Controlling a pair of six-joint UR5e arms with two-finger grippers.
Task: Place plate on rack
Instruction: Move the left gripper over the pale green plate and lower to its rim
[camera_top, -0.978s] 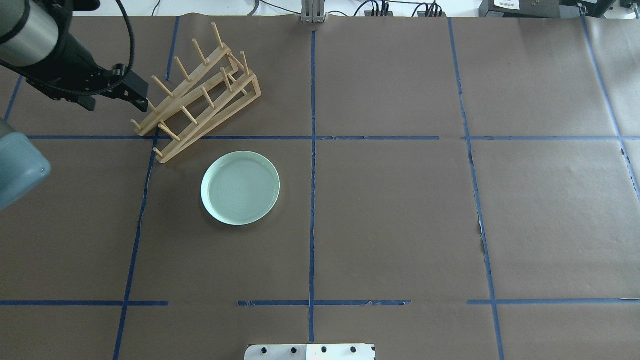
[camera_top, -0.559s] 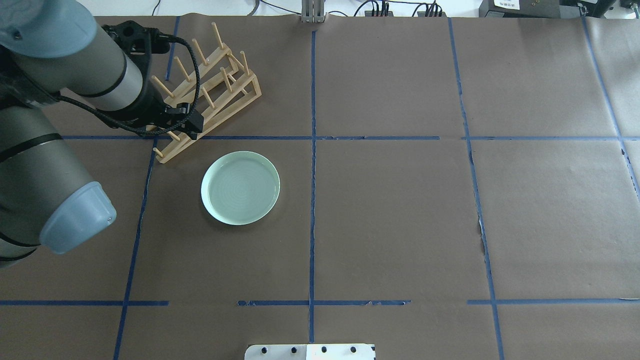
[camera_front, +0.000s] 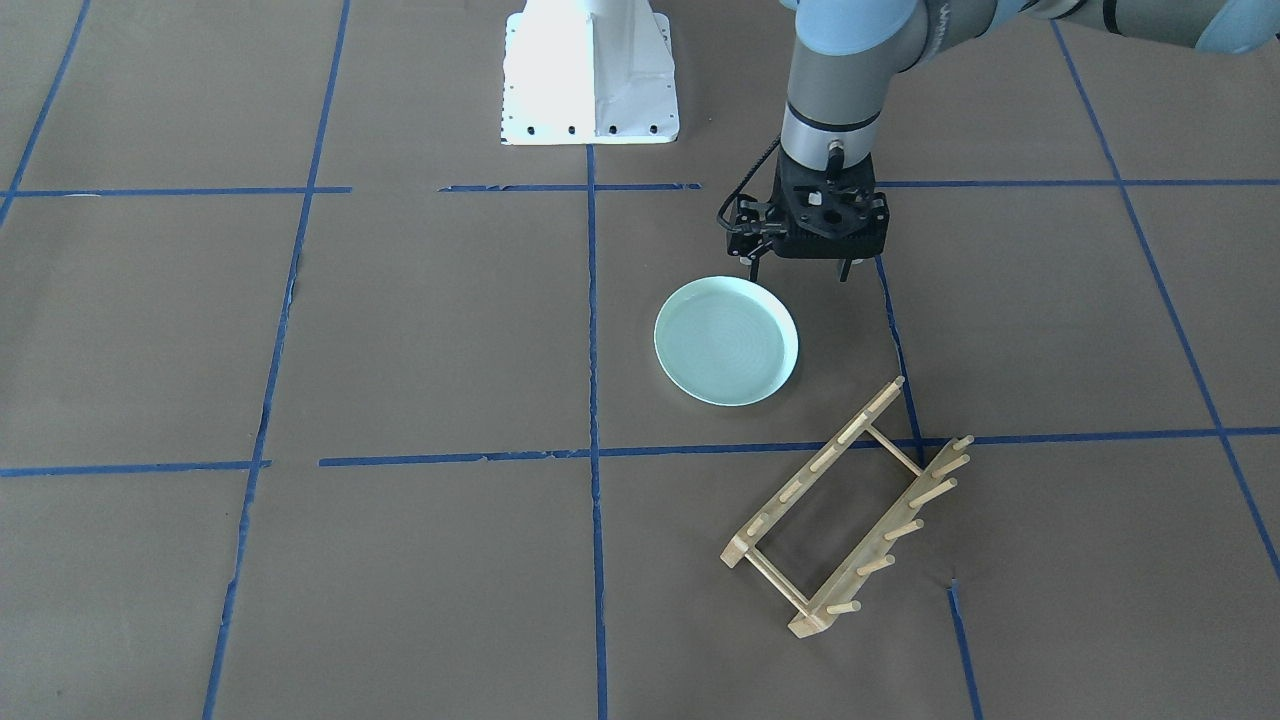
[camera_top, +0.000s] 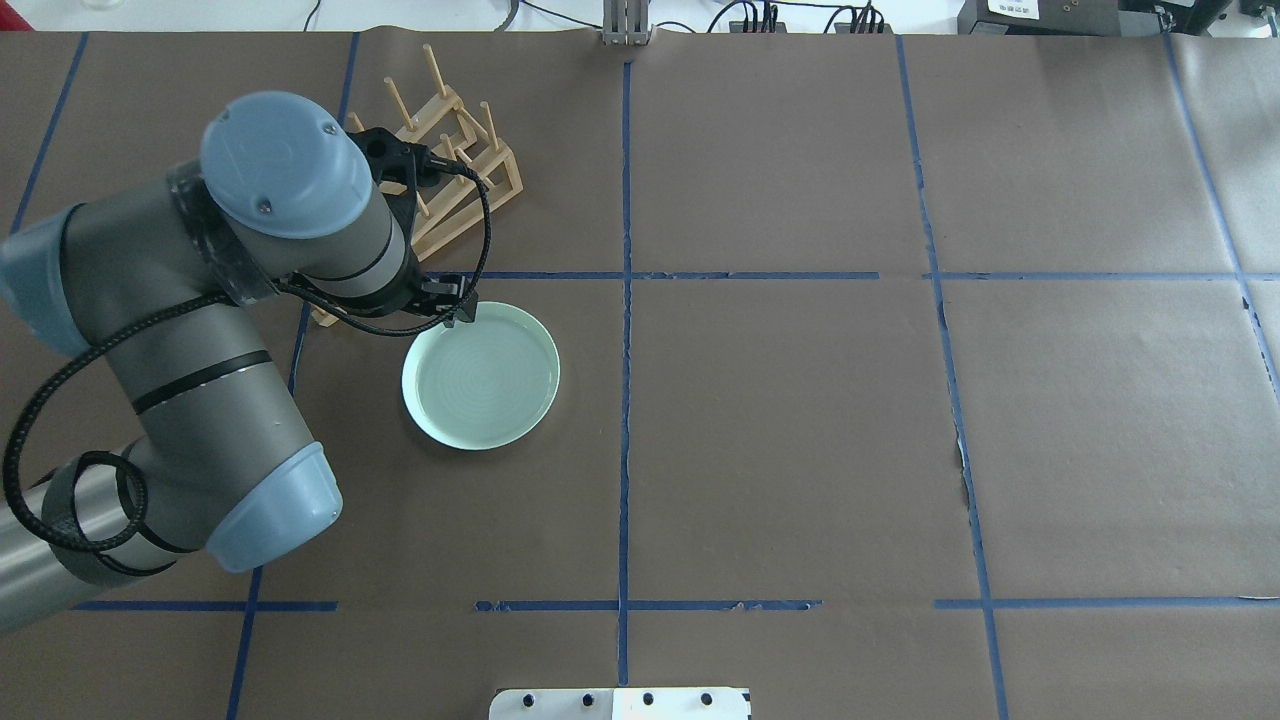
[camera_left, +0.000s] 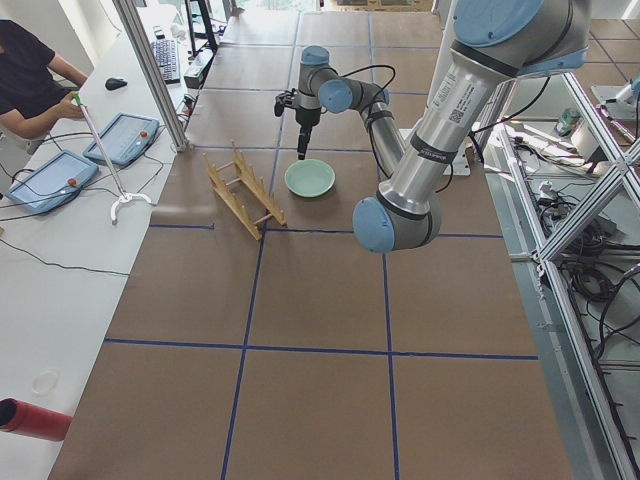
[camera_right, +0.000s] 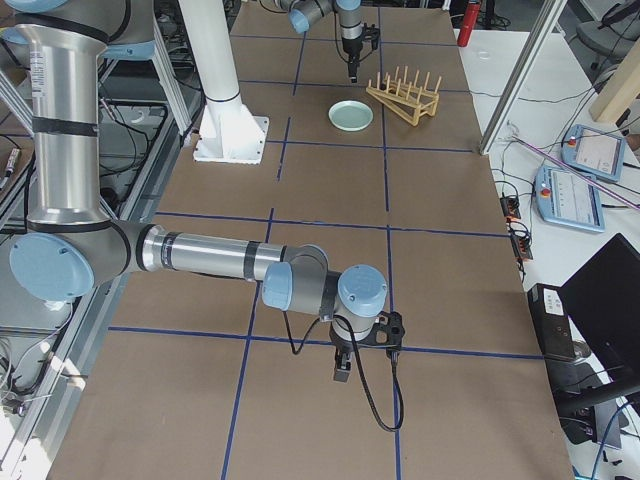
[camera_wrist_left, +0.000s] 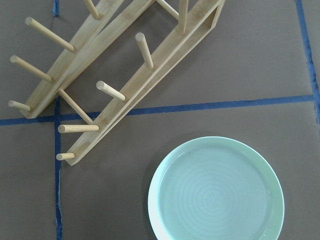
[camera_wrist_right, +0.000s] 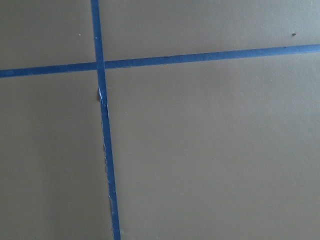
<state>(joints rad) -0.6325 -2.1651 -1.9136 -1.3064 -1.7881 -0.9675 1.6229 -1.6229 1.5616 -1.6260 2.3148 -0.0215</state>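
Brown paper crossed by blue tape lines (camera_top: 625, 400) covers the table (camera_top: 800, 450). At the left of the overhead view the left arm (camera_top: 230, 330) comes in and covers the near end of the rack (camera_front: 850, 510). We see the rack whole from the front-facing camera. It stands on its base on the table's left half with its long axis on a diagonal: the near end lies toward the robot's left, the far end toward the middle, and the pegs (camera_wrist_left: 145, 50) point up.

Just to its right and nearer the robot lies the plate (camera_top: 481, 376), flat, hollow side up, apart from the rack. The left jaws hang above the plate's rim on the robot's left, pointing straight down, spread wide and holding nothing. The left wrist camera shows plate and rack below it but none of the jaws.

Far to the right, only the right-end camera shows the right arm (camera_right: 200, 255). Its right jaws sit low over the paper, well apart from the plate, and we cannot tell whether they are wide or narrow.
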